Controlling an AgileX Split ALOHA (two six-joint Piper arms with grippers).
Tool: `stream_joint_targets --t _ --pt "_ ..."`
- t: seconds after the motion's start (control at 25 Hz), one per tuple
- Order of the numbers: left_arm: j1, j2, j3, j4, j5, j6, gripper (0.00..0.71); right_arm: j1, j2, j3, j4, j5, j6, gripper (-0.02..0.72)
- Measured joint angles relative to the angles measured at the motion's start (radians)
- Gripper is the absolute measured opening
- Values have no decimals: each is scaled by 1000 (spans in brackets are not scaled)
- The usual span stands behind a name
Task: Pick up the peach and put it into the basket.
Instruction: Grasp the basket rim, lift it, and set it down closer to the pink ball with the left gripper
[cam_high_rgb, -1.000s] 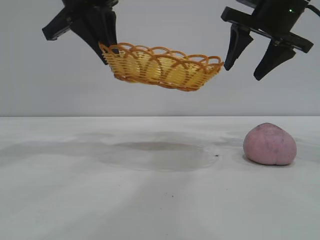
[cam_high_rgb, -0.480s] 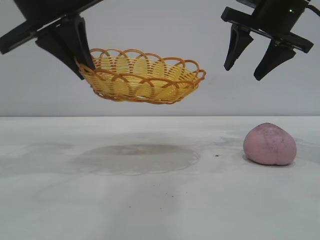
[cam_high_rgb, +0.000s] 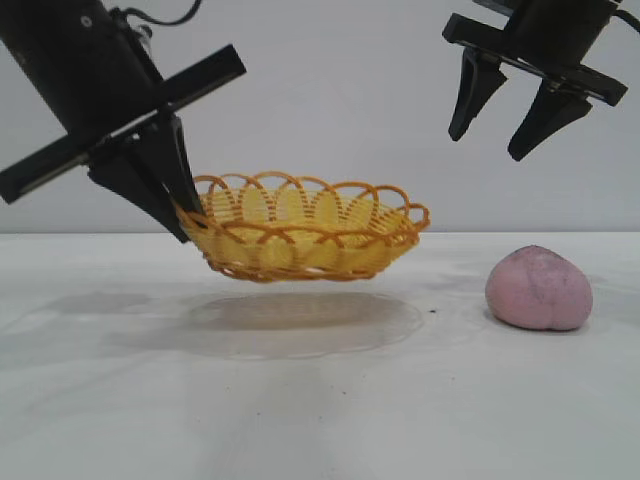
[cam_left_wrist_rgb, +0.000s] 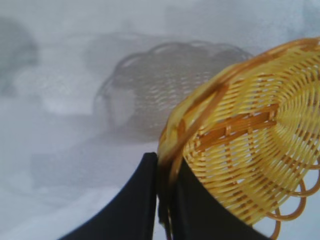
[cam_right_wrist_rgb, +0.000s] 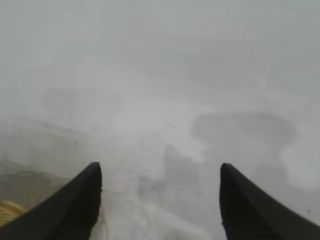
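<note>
Left gripper (cam_high_rgb: 185, 215), at the exterior view's left, is clamped on the rim of the basket (cam_high_rgb: 310, 240), one finger inside and one outside the looped wicker edge. The basket hangs just above the table (cam_high_rgb: 320, 400), apart from it, nearly level, with its shadow (cam_high_rgb: 300, 320) directly beneath. It extends from the left gripper toward the right arm's side. In the left wrist view the two dark fingers (cam_left_wrist_rgb: 137, 200) close on the basket (cam_left_wrist_rgb: 250, 140) rim with the woven wall pinched between them, and the basket's shadow (cam_left_wrist_rgb: 165, 95) lies on the table beyond.

Right gripper (cam_high_rgb: 497, 127) hangs high at the exterior view's right, its fingers spread apart and empty. The peach (cam_high_rgb: 539, 288) rests on the table well below the right gripper and slightly to its outer side, untouched. It lies well apart from the left gripper, beyond the basket's far end and clear of the basket. In the right wrist view the spread fingers (cam_right_wrist_rgb: 75, 205) frame bare table (cam_right_wrist_rgb: 160, 100).
</note>
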Motion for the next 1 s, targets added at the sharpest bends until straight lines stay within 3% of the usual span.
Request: stream_joint_targets --t 0.04,0.08,0.4,0.56,0.6,0.68,1.0 --pt "0 0 0 -2 0 2 65 0 0 0 2 -2 0 418" --pt "0 0 0 -2 4 2 65 0 0 0 4 -2 0 418" --pt "0 0 -7 -4 40 30 428 0 0 0 4 -6 0 418" --pt "0 0 -56 4 106 90 427 0 0 0 4 -6 0 418" --pt "0 0 -73 22 127 96 468 0 0 0 4 -6 0 418" --pt "0 0 -112 85 176 101 453 0 0 0 4 -6 0 418" --pt "29 0 -274 616 352 -36 453 0 0 0 4 -2 0 418"
